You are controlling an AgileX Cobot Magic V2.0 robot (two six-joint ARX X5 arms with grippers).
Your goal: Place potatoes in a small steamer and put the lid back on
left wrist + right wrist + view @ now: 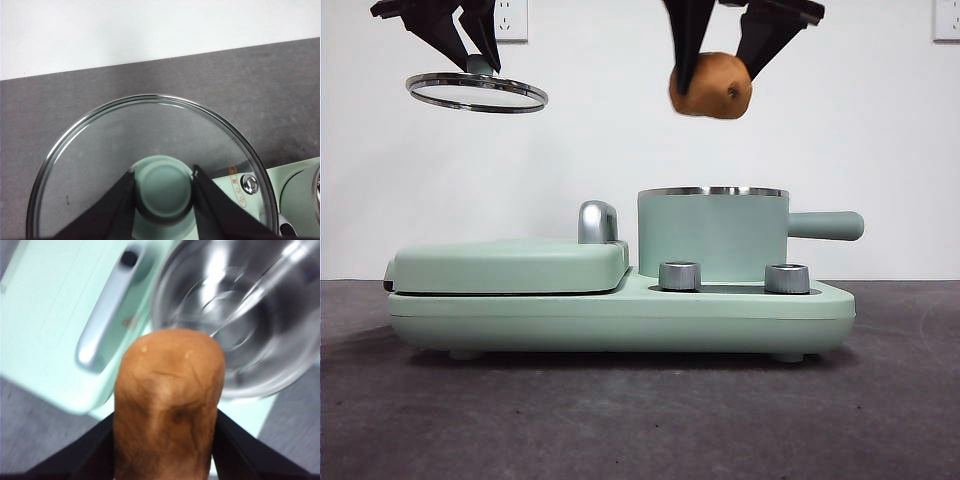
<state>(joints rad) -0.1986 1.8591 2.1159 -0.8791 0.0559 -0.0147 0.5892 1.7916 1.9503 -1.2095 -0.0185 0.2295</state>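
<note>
Aloft: one potato (711, 86), one lid (476, 92); one steamer (712, 232) below.

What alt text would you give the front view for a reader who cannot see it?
Right gripper holds a potato in the air above the open green steamer, while the left gripper holds the glass lid by its knob, up over the closed griddle. Both cookers share one green base with two steel dials on a dark table.

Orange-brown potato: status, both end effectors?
Right end effector holds orange-brown potato above open mint-green steamer pot. Left end effector holds glass lid aloft. Nothing blocking.
</note>
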